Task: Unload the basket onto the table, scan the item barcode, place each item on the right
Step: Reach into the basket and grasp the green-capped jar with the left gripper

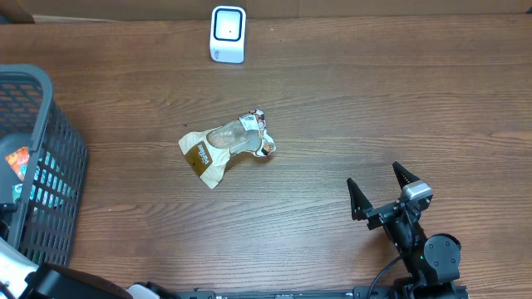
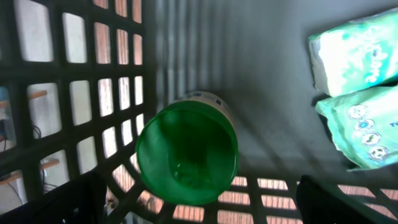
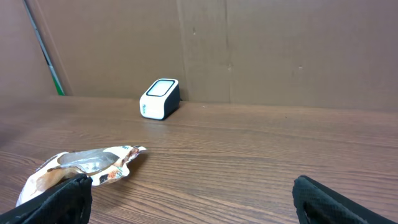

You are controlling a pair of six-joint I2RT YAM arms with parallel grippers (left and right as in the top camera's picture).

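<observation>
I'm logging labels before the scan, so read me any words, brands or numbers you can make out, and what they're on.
No text here can be quoted.
Crumpled snack packet: brown label with print, too small to read.
Pale green packs in the basket: printing blurred, unreadable.
Green-ended container: no readable text.
White scanner: no text visible.

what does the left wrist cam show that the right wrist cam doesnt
Only the left wrist view: the inside of the dark plastic grid basket, with a round green-ended container and pale green soft packets lying in it.
Only the right wrist view: the small white barcode scanner and the crumpled clear-and-brown snack wrapper.
Shared: only the brown wooden table appears in both. Each shows just its own gripper, the left gripper and the right gripper, open and holding nothing.
</observation>
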